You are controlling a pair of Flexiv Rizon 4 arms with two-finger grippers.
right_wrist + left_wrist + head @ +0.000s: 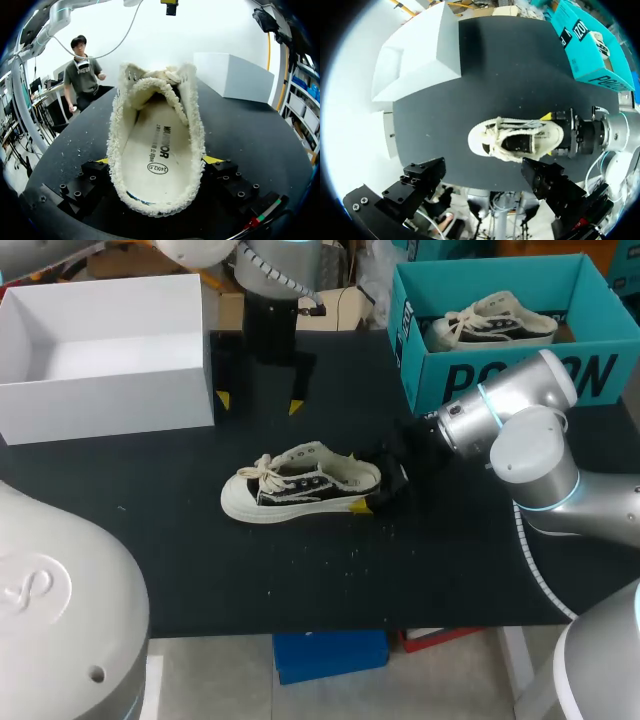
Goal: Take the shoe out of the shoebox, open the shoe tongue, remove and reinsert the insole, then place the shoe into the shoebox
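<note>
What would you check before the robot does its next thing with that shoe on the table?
1. Shoe out of its box, upright on the table: ok.
2. Right gripper shut on the heel, a finger on each side: ok.
3. Left gripper open, empty, clear of the shoe: ok.
4. Insole lying flat inside: ok.
5. Tongue pulled open enough: cannot tell.

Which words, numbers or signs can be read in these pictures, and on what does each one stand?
Teal shoebox, front wall: big dark letters, partly hidden behind my right arm; unreadable whole.
Insole in the shoe: dark print and an oval stamp, reading WARRIOR and 240(2.5).
White box: none.
</note>
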